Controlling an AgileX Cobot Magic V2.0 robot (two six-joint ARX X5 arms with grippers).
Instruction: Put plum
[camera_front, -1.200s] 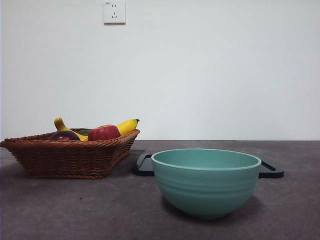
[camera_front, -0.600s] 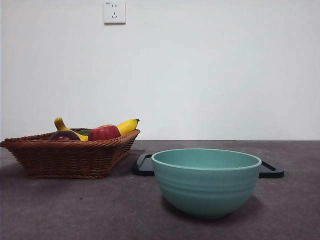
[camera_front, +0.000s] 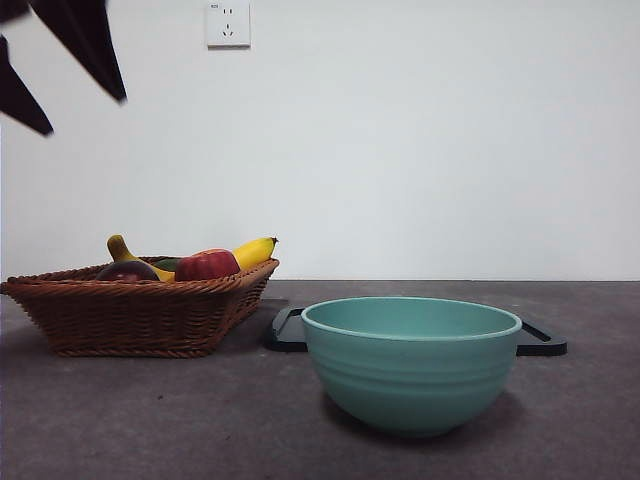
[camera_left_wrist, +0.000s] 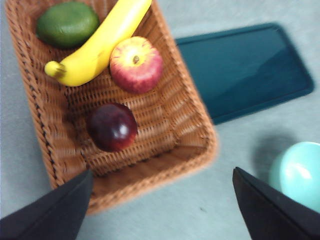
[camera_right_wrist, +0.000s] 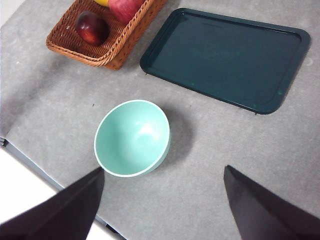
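A glossy dark purple plum (camera_left_wrist: 112, 127) lay in a brown woven wicker basket (camera_left_wrist: 197, 120), near a red apple (camera_left_wrist: 136, 64), a yellow banana (camera_left_wrist: 100, 42) and a green round fruit (camera_left_wrist: 67, 23). The left gripper (camera_left_wrist: 161, 207) hung above the basket, jaws spread wide, empty. Beside the basket sat a dark green flat tray (camera_right_wrist: 227, 55) and a mint-green ceramic bowl (camera_front: 411, 360). The right gripper (camera_right_wrist: 162, 205) hovered high, away from the bowl, jaws apart.

The plum (camera_left_wrist: 113, 127) lies alone in the open near half of the basket (camera_left_wrist: 198, 122), clear above. The red apple (camera_left_wrist: 136, 64) and banana (camera_left_wrist: 98, 44) crowd the far half, close beside it. The left hand (camera_left_wrist: 161, 210) hangs wide apart above the basket rim, unobstructed.
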